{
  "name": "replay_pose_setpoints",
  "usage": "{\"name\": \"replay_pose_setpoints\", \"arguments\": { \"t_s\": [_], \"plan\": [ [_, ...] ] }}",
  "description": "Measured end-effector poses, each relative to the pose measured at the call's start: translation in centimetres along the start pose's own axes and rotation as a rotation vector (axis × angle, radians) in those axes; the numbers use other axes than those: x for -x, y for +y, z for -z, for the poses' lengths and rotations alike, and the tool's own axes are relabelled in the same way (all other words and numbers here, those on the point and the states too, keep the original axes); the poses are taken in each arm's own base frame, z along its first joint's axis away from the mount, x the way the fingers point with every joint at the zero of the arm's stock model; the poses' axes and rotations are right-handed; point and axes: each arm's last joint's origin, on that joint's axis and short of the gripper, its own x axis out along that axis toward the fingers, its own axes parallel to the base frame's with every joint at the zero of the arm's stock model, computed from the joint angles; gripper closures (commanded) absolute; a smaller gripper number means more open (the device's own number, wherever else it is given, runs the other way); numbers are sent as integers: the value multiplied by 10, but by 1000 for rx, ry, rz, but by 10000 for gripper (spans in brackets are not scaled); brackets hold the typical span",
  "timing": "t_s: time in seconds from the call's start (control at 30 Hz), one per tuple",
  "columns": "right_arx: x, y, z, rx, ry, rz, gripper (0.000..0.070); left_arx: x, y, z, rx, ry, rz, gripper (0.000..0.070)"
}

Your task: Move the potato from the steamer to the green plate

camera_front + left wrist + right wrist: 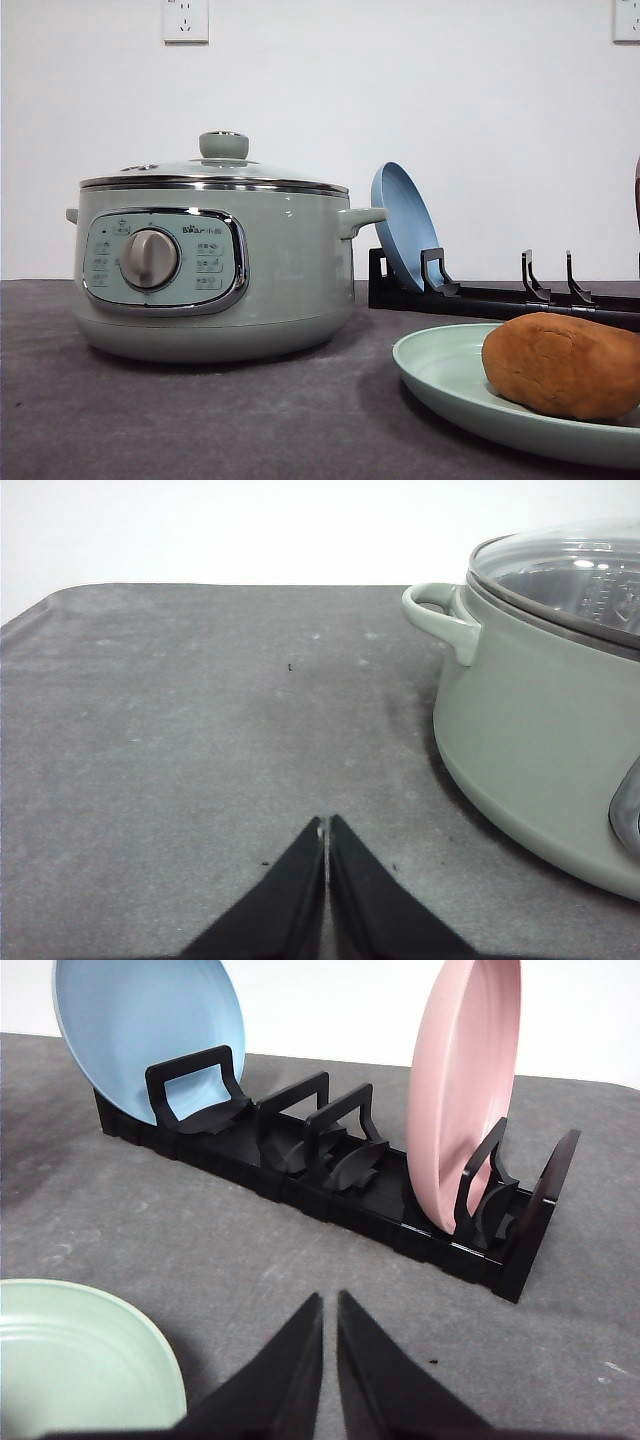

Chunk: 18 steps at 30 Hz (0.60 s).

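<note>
The potato already lies on the green plate at the near right of the worktop, near the plate's middle, while the steamer stands at the left with its glass lid on. Both the left gripper and the right gripper have their fingers closed on nothing, low over the worktop. I think the remaining risk is small: a careless move of the right arm could hit the plate's rim or the black rack with the blue plate and pink plate, and the rounded potato could then roll off.
</note>
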Motion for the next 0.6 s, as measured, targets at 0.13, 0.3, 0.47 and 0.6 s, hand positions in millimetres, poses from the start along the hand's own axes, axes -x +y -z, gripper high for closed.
{"name": "replay_pose_setpoints", "arguments": {
  "t_s": [0.13, 0.3, 0.47, 0.6],
  "plan": [
    [0, 0, 0, 0, 0, 0, 687, 0, 0, 0, 0, 0, 0, 700],
    [0, 0, 0, 0, 0, 0, 687, 0, 0, 0, 0, 0, 0, 700],
    [0, 0, 0, 0, 0, 0, 687, 0, 0, 0, 0, 0, 0, 700],
    [0, 0, 0, 0, 0, 0, 687, 0, 0, 0, 0, 0, 0, 700]
  ]
}}
